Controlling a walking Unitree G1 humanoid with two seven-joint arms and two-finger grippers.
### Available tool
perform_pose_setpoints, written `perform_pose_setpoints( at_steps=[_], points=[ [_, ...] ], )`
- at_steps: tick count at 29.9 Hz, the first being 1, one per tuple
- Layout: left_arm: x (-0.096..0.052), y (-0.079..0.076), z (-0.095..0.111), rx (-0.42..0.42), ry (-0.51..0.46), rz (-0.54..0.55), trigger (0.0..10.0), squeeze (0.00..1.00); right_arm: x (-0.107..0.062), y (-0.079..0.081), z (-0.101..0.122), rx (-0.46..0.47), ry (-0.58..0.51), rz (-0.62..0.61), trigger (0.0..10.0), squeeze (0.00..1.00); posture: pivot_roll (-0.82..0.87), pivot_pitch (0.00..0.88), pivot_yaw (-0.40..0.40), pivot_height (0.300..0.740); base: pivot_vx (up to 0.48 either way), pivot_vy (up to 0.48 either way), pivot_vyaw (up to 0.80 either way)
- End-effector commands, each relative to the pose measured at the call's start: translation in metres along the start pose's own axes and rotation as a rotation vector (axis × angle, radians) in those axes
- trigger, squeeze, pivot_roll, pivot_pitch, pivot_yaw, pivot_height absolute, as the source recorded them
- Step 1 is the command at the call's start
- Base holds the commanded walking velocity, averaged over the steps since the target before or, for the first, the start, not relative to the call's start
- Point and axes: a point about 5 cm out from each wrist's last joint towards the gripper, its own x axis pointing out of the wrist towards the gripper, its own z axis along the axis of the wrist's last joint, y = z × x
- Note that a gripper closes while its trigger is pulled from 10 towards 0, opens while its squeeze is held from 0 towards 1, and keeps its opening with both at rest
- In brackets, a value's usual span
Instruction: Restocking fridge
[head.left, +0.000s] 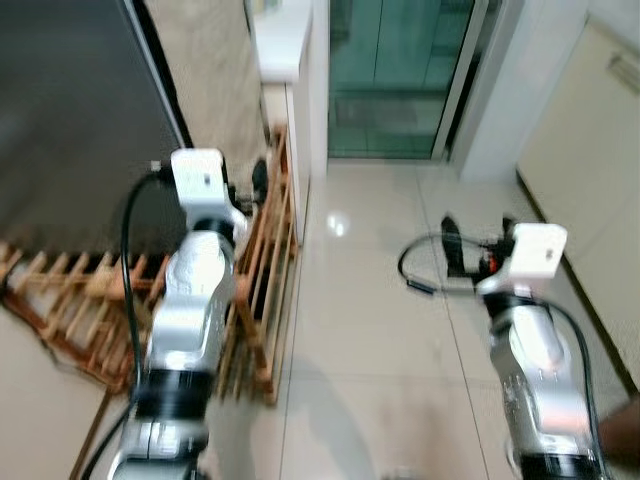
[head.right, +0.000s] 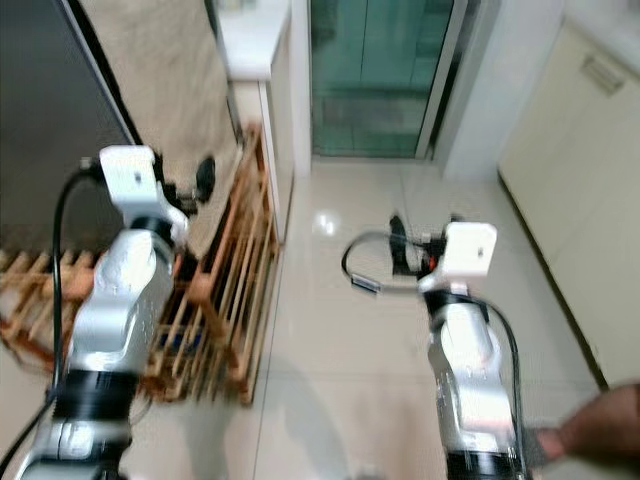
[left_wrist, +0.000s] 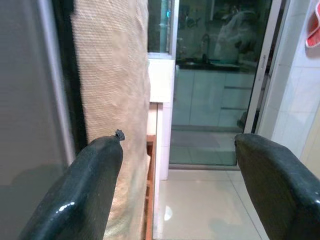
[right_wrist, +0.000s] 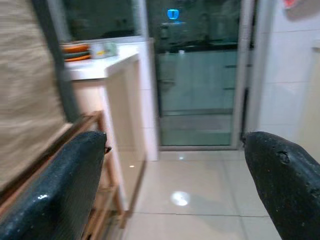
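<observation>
The fridge's dark grey front rises at my left, its edge close beside the left gripper. My left gripper is held up beside that front, open, with nothing between its black fingers. My right gripper hovers over the pale tiled floor at mid-right, also open and holding nothing; its fingers point ahead toward the glass door. I see no food items.
A wooden slatted rack stands on the floor under the fridge and a beige woven panel. A white counter carries dishes. A glass door lies ahead, white cabinets to the right. A person's hand shows at lower right.
</observation>
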Motion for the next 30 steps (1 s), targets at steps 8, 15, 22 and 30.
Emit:
perform_pose_setpoints(
  at_steps=[8, 15, 22, 30],
  points=[
    [0.038, -0.016, 0.0, -0.039, 0.082, 0.039, 10.0, 0.0, -0.001, 0.008, -0.004, 0.01, 0.008, 0.019, 10.0, 0.0, -0.09, 0.0, 0.075, 0.74, 0.0, 0.0, 0.0],
    [0.029, -0.002, 0.005, -0.013, 0.014, -0.104, 10.0, 0.0, -0.009, 0.007, 0.003, 0.003, -0.014, 0.003, 10.0, 0.0, -0.12, 0.0, 0.111, 0.74, 0.0, 0.0, 0.0],
    [-0.051, 0.043, -0.009, 0.006, -0.012, -0.1, 10.0, 0.0, -0.04, -0.002, 0.024, -0.07, -0.101, -0.092, 10.0, 0.0, -0.08, 0.0, 0.086, 0.74, 0.0, 0.0, 0.0],
    [-0.086, 0.041, -0.01, -0.003, -0.064, 0.077, 10.0, 0.0, -0.075, -0.015, 0.014, -0.132, -0.098, -0.121, 10.0, 0.0, -0.06, 0.0, 0.039, 0.74, 0.0, 0.0, 0.0]
  ],
)
